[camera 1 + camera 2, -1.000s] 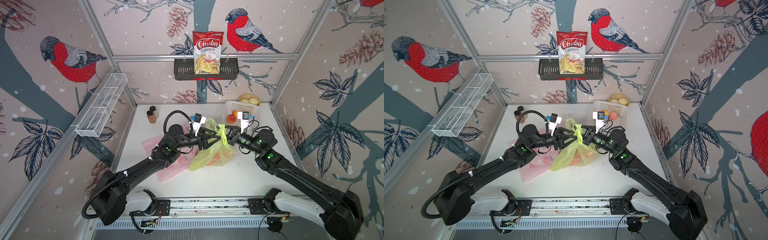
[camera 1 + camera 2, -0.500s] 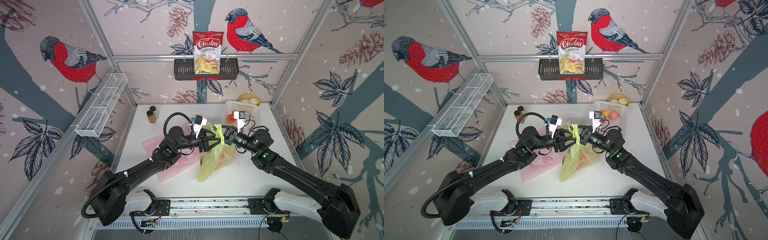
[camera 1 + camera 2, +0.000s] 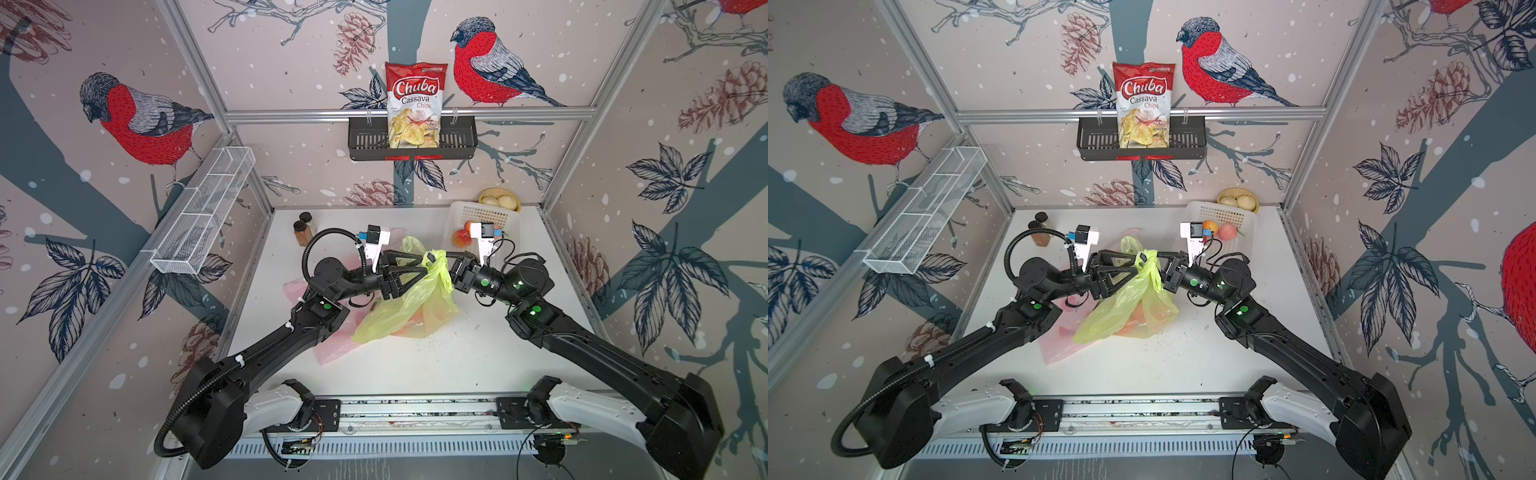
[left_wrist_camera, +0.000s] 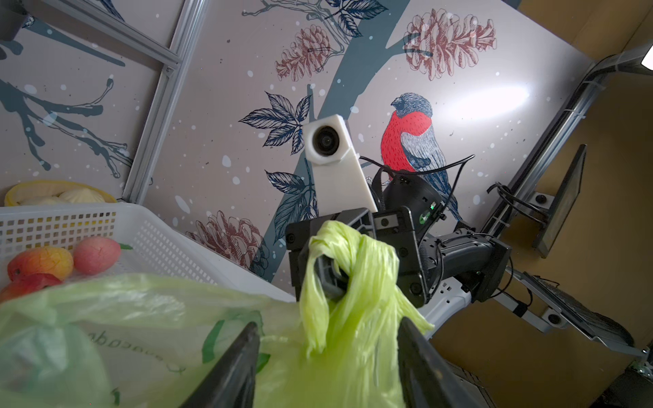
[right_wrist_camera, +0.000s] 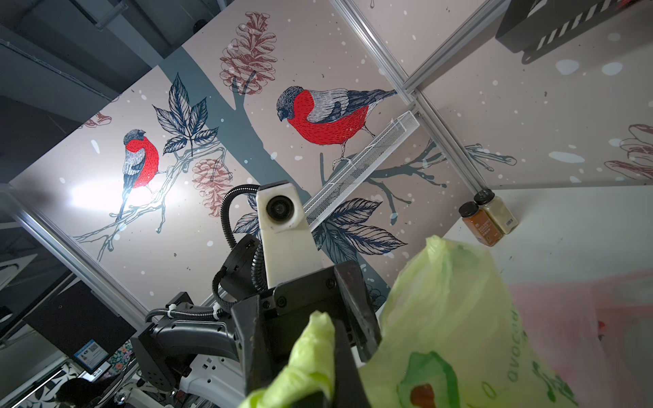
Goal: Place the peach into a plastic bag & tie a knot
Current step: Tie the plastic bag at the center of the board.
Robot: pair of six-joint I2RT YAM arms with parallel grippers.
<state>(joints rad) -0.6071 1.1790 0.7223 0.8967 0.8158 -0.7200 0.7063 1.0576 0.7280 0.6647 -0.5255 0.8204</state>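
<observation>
Left fingers (image 4: 236,371) stand apart, one on each side of the twisted neck of the bag (image 3: 415,299). In the left wrist view you can see film between them, but no squeeze on it. Right fingers (image 5: 346,374) are clenched on a bunched strand of that neck, which loops over their tips and is held above the worktop (image 3: 457,365). In both top views the two arms meet tip to tip over the middle of the worktop, with the neck between them. Below, the yellow-green bag hangs slack, its bottom clear of the worktop near the centre. The peach (image 3: 1133,322) sits inside and shows as an orange patch through the film at the bottom. Note the pink bag (image 3: 332,349) lying flat under and beside it, toward the left edge. At the far right corner you find a white basket (image 3: 492,216) holding three loose fruit (image 4: 95,254). Just beyond it, at the far edge, is a yellow bowl (image 3: 498,201) of pale buns. Two jars (image 3: 303,228) stand upright, touching, near the far left corner. On the back wall a chips pack (image 3: 415,104) stands in a black rack (image 3: 365,143).
</observation>
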